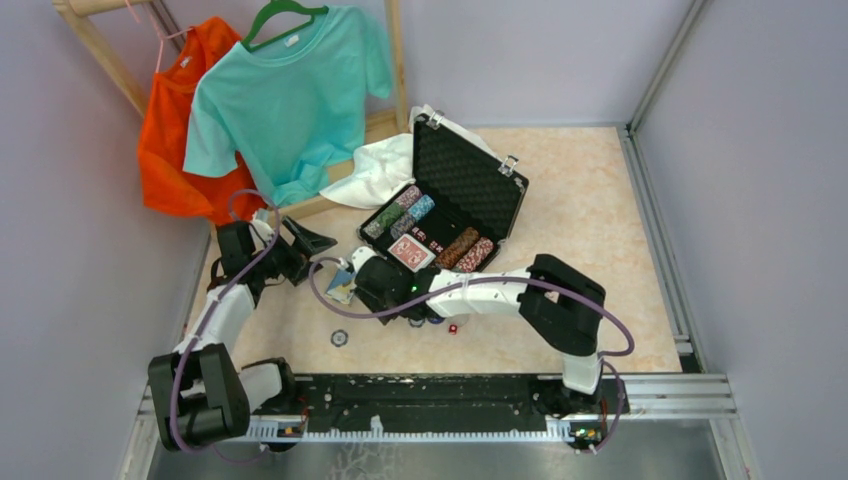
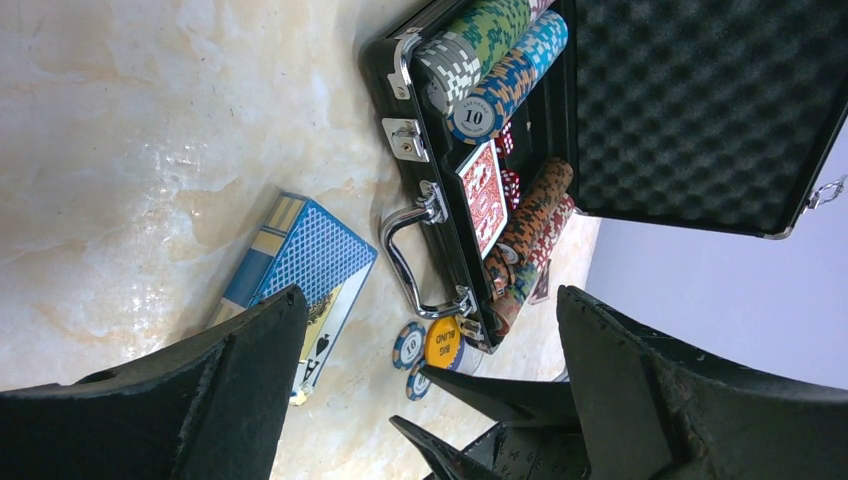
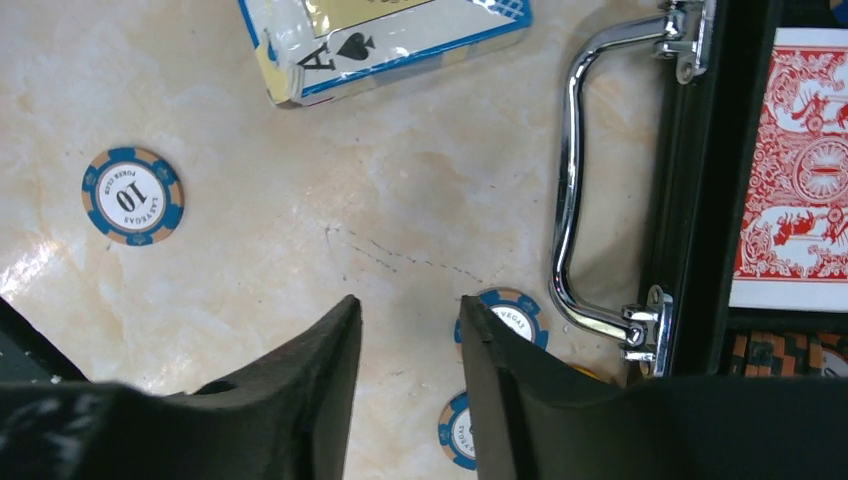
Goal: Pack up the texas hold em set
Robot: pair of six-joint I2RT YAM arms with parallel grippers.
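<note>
Loose chips (image 3: 132,197) are being collected. Right fingers (image 3: 300,400) are held narrow, empty; left fingers (image 2: 200,400) wide. The nearest chip (image 3: 512,315) must be straddled.

The open case (image 1: 443,222) stands in the middle of the tabletop (image 1: 600,250), its lid (image 1: 468,172) raised along the back. Inside, chip rows (image 1: 399,212) fill the left end, more rows (image 1: 468,249) the right end, and a card deck (image 1: 411,252) sits between them. Just before the case's handle (image 3: 568,190) lie two loose chips (image 3: 507,314). A second deck (image 2: 310,250) lies off its front-left corner, a lone chip (image 1: 339,337) farther forward, and what seems a die (image 1: 452,328) before its front. A cloth (image 1: 380,170) lies behind its left end.
</note>
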